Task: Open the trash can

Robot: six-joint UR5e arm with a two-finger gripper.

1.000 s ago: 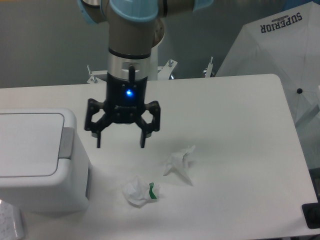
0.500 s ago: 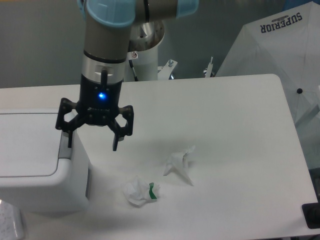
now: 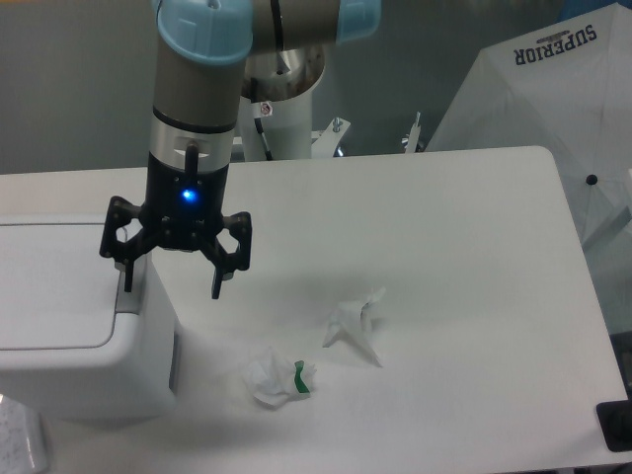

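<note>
The trash can (image 3: 69,326) is a large white boxy bin at the left edge of the table, its flat lid down. The grey push strip (image 3: 129,288) runs along the lid's right edge. My gripper (image 3: 173,288) hangs open over the bin's right edge, pointing down. Its left fingertip (image 3: 127,282) is over the top of the grey strip, and its right fingertip (image 3: 216,289) is over the table beside the bin. I cannot tell whether the left finger touches the strip.
Two crumpled white paper wads lie on the white table (image 3: 444,247): one with a green mark (image 3: 277,379) and one (image 3: 355,323) to its right. A white umbrella (image 3: 553,109) stands beyond the table's right edge. The arm's base column (image 3: 286,109) is at the back.
My gripper has moved left, from the table's middle to over the bin's right edge, staying open. The bin's lid and the paper wads have not moved.
</note>
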